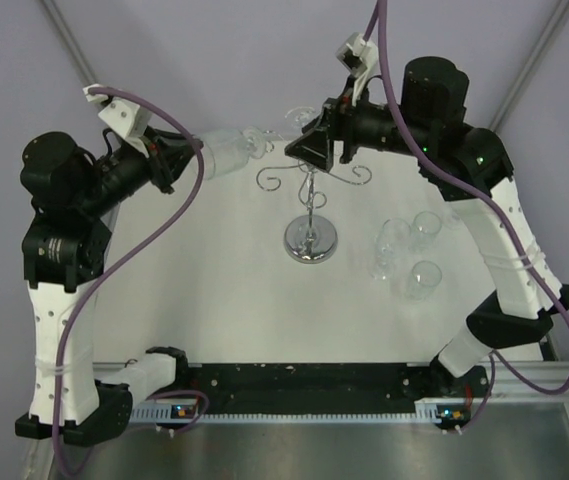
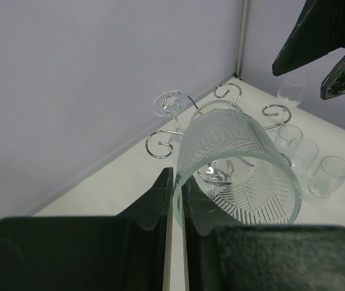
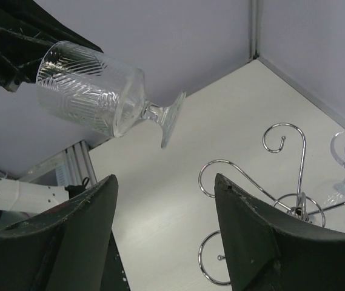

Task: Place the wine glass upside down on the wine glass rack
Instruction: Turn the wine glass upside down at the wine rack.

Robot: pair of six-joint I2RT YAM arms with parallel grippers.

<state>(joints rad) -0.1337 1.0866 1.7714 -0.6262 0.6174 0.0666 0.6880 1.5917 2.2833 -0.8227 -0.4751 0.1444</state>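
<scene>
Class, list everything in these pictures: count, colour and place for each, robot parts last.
Table: one, white, beneath everything.
Wine glass rack: one, chrome, mid-table.
Wine glass: one, clear ribbed, held sideways left of the rack.
Hung glass: one, clear, foot up at the rack's far side.
Standing glasses: three, clear, grouped right of the rack.
Further glass: one, clear, beyond them, partly hidden.
Left gripper: one, black, shut on the wine glass's rim.
Right gripper: one, black, open above the rack.

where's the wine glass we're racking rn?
Top view, left of centre: wine glass held sideways in the air, rim pinched by the left gripper, foot near the rack top.
</scene>
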